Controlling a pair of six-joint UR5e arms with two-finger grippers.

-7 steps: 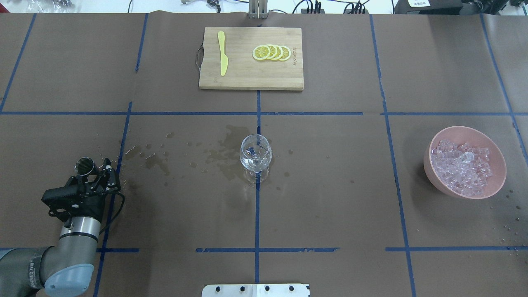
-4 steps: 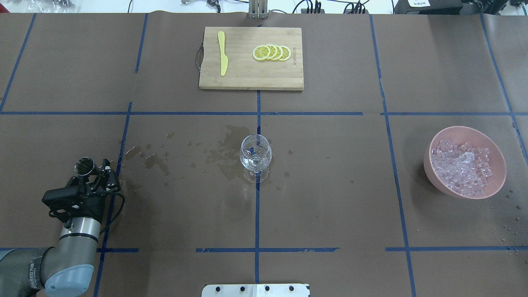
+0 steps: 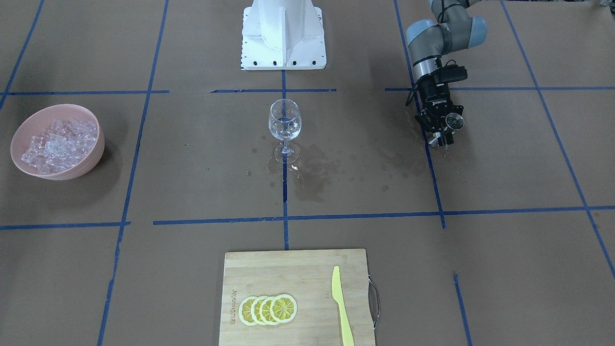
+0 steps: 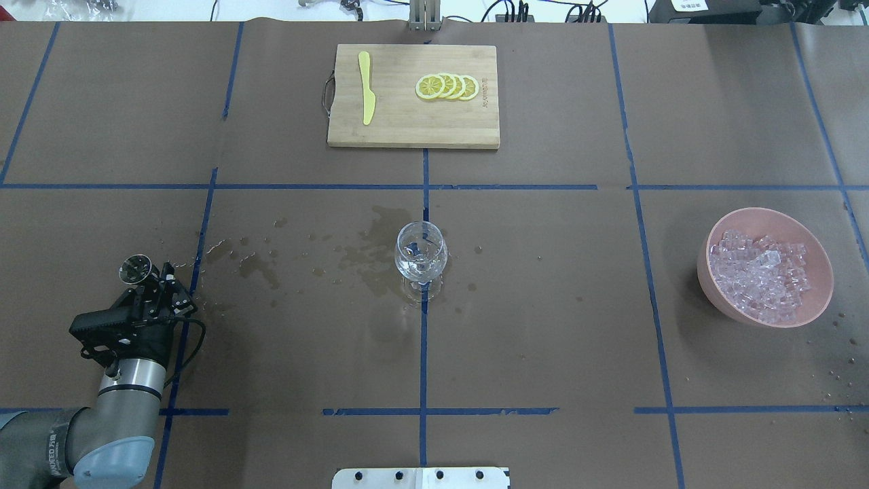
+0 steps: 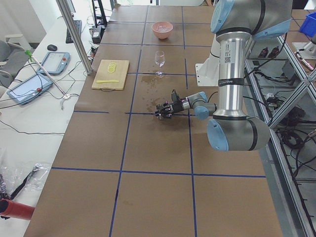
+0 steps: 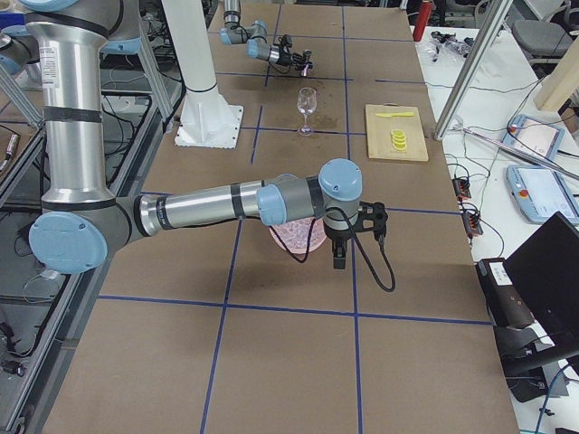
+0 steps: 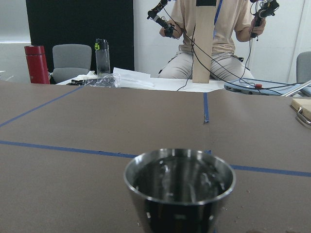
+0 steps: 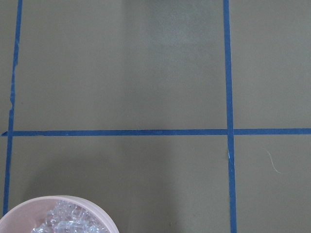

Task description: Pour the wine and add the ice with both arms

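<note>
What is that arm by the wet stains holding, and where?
The left end effector grips a small metal cup by its lower body, under the rim.

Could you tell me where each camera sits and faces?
Front-facing: opposite, facing the base; left arm at right.
Overhead: behind, looking down; left hand lower left.
Exterior left: robot's left side; left arm near.
Exterior right: right side; right arm near.
Left wrist: level, over its steel cup.
Right wrist: downward; bowl rim, no body.
Exterior views share the wine glass.

Two arms (image 6: 208, 203), one wine glass (image 4: 421, 258), one metal cup (image 4: 136, 268), one bowl (image 4: 767, 219), one board (image 4: 400, 115), one knife (image 4: 367, 88), seemingly four lemon slices (image 4: 448, 87).
</note>
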